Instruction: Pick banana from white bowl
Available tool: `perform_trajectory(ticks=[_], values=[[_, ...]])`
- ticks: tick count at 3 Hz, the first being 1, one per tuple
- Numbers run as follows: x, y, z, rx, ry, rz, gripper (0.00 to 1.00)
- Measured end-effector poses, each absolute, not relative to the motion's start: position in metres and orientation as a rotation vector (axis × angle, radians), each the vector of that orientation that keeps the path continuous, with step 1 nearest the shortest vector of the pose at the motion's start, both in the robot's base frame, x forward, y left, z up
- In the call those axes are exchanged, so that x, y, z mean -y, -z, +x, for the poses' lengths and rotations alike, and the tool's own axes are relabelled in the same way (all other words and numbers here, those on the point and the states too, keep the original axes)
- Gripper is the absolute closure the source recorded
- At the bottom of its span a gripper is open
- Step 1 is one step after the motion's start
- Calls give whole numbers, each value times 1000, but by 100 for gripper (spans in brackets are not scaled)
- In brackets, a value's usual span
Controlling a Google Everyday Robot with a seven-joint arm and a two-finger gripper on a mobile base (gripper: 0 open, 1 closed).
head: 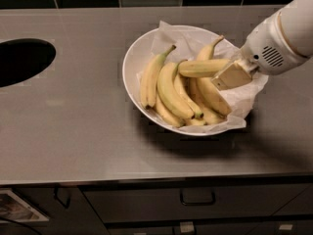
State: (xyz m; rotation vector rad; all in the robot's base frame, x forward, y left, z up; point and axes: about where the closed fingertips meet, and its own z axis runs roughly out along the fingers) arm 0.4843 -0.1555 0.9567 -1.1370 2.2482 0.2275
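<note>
The gripper (227, 75) hangs over the right side of the white bowl (128, 65), its fingers clamped on one end of a banana (200, 67). The banana lies level over the other bananas (168, 89) in the bowl. The steel counter (73, 131) spreads left to a dark round opening (19, 60). The counter's front edge runs near the bowl.

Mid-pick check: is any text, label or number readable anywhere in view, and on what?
No readable text anywhere.
Printed paper on the lower-left cabinet: too blurred.
Small tags below the drawer: too small.
The gripper, holding a banana over the white bowl, shows no markings.
</note>
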Motion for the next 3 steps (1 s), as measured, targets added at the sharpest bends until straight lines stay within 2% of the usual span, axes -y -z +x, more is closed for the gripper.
perform_trajectory(ticks=[2,3], values=[[163,-984,487,-2091,-535,-1262,100],[162,-998,486,-2020,-631,-1293,100]])
